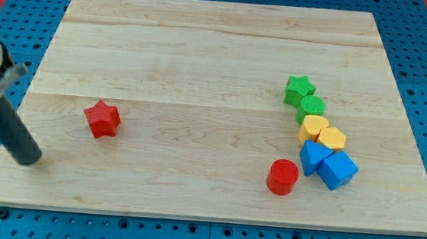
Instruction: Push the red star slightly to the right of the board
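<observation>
The red star (102,118) lies on the wooden board (204,50) at the view's left, about mid-height. My tip (30,158) is the lower end of the dark rod, resting on the board near its left edge, below and to the left of the red star, a short gap apart from it. Nothing touches the star.
At the view's right a cluster runs downward: a green star (299,89), a green cylinder (312,107), two yellow blocks (314,128) (332,138), two blue blocks (314,156) (338,170). A red cylinder (282,177) stands left of the blue blocks. Blue pegboard surrounds the board.
</observation>
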You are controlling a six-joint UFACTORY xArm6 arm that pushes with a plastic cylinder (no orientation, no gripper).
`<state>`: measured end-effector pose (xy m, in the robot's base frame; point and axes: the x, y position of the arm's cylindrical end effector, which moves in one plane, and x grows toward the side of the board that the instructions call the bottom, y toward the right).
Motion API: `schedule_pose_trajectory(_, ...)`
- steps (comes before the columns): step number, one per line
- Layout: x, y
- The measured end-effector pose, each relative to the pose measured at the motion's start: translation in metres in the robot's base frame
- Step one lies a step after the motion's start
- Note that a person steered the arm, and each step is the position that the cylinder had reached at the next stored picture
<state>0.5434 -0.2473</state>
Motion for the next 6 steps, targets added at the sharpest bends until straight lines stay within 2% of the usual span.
schedule_pose_trajectory(1,-0.048,0.028)
schedule_pose_trajectory(2,-0.064,0.064)
schedule_pose_trajectory(4,0.011,0.261)
schedule_pose_trajectory(5,0.013,0.255)
schedule_pose_trajectory(6,0.019,0.169)
